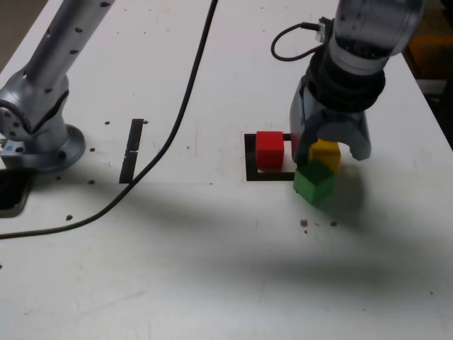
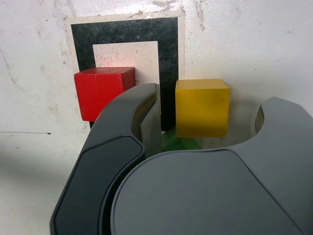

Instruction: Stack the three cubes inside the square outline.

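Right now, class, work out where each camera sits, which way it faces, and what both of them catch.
Exterior view: off the arm, high over the table, looking down at an angle; the arm's base shows at that view's left, the gripper at its right.
Wrist view: on the wrist, looking past the gripper's open jaws to the tabletop; only the gripper shows of the robot.
Shared: the red cube, yellow cube, green cube and the square outline.
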Robot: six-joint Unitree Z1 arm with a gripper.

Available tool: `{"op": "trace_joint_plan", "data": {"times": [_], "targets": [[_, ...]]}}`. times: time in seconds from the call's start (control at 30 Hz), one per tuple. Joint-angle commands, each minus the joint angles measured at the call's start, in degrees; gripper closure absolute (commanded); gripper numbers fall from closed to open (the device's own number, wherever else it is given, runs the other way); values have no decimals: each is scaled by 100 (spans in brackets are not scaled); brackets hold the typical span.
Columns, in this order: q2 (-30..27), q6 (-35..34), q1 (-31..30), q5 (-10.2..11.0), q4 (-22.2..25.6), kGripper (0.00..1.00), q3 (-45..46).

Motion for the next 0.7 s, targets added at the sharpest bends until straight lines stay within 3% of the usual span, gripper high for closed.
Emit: {"op": "trace_joint_plan", "data": {"times": [0.0, 0.33, 0.67], "targets": [[44, 8, 7, -4, -3, 26, -19], [160, 29, 7, 18, -61, 33, -52], [183, 57, 7, 200, -198, 57, -87]]}}
